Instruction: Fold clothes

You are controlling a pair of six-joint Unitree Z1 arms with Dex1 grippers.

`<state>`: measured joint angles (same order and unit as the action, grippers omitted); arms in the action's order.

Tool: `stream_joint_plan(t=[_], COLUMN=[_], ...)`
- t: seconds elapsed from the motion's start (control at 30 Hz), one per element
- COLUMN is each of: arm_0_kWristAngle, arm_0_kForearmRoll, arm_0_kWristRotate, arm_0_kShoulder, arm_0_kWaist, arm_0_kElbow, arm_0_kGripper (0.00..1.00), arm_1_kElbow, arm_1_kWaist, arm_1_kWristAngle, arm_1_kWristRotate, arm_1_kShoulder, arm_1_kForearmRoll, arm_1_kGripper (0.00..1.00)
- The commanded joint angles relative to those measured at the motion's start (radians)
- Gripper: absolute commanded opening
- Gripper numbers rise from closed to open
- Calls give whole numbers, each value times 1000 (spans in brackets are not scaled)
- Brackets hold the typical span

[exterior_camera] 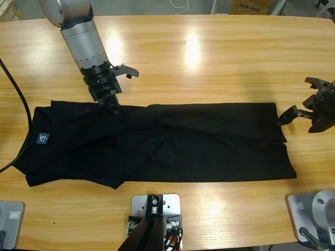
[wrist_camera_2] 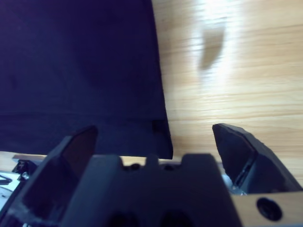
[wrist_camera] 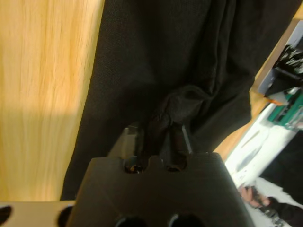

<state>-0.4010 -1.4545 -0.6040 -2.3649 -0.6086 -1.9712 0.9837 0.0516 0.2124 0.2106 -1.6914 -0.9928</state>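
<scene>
Shirt (exterior_camera: 172,144): black knit cloth, matt, soft, creased.
Label (exterior_camera: 42,138): teal, woven.
Table (exterior_camera: 209,63): pale wood, grained, smooth, glossy with glare.
Arm (exterior_camera: 81,39): silver-grey metal, satin.
Left gripper (exterior_camera: 112,104): black, matt.

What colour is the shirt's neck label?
Teal, with a small white mark; the label shows best in the high view.

Long wooden table (exterior_camera: 209,47), glossy light reflections, cardboard box (exterior_camera: 250,6) behind

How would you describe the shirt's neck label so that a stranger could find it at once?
Start at the long wooden table and find the black polo shirt spread across it. Follow the shirt to its collar end. The neck label is the small teal square there, the only colour on the black fabric.
</scene>
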Motion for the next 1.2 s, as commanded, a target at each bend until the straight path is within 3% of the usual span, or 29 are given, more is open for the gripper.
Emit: stream_joint_plan(t=[0.03,0.07,0.1,0.17,0.2,0.27,0.33,0.37,0.4,0.5,0.6,0.7,1.0,1.2], arm_0_kWristAngle=[-79,-74,-73,-76,-79,-91,-112,-140,-178,-154,-17,85,197,195], arm_0_kForearmRoll=[-9,-3,0,10,41,151,269,323,375,495,579,682,706,715], arm_0_kWristRotate=[89,120,150,194,213,266,316,340,357,424,573,735,897,922], arm_0_kShoulder=[37,72,111,197,249,355,442,475,504,566,606,631,605,541], arm_0_kWaist=[135,153,170,177,174,167,151,144,132,75,-22,-53,-59,-96], arm_0_kElbow=[-5,-6,-3,34,95,277,466,548,619,788,898,993,1023,1020], arm_0_kGripper=[994,991,986,903,863,584,341,64,0,0,0,0,0,0], arm_1_kElbow=[-12,-12,-7,12,19,26,24,11,1,-30,-68,-82,-141,-143], arm_1_kWaist=[90,99,118,171,196,218,242,255,265,295,295,324,338,337], arm_1_kWristAngle=[-2,-2,-1,3,19,103,135,169,195,203,199,196,80,38], arm_1_kWristRotate=[-10,-10,-10,11,60,144,125,113,112,131,164,190,268,286], arm_1_kShoulder=[89,115,141,183,193,209,207,194,177,151,116,62,-25,-64], arm_1_kForearmRoll=[22,27,26,27,32,78,145,179,205,289,357,378,465,472], arm_1_kGripper=[1000,948,731,154,2,0,0,0,0,0,0,0,0,0])
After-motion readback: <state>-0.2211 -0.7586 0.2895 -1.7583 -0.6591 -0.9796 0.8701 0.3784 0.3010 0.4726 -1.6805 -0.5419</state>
